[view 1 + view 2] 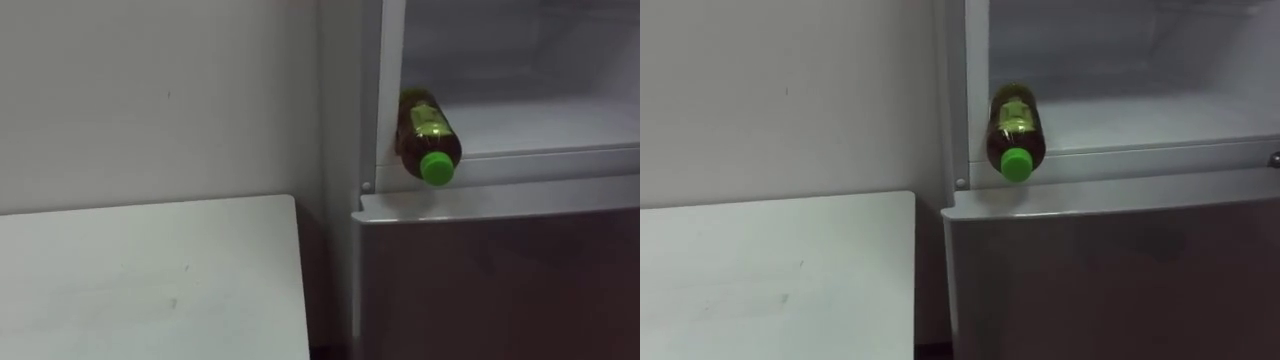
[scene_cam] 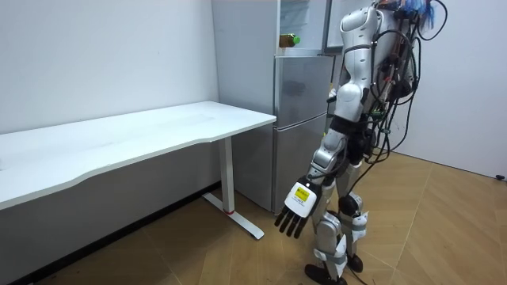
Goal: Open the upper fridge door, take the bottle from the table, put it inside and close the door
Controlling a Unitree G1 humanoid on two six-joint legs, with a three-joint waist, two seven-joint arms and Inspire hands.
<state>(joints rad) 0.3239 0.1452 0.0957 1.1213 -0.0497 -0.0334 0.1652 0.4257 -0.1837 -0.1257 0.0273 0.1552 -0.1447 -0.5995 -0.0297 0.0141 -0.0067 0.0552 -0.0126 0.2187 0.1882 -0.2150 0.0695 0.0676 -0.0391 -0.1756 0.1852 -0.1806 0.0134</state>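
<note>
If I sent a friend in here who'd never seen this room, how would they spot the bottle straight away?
Find the grey fridge beside the white table, against the wall. Its upper compartment stands open, and the bottle lies on its side at the left front corner of that compartment's floor. Its bright green cap, pointing outward, marks it against the pale surfaces.
</note>
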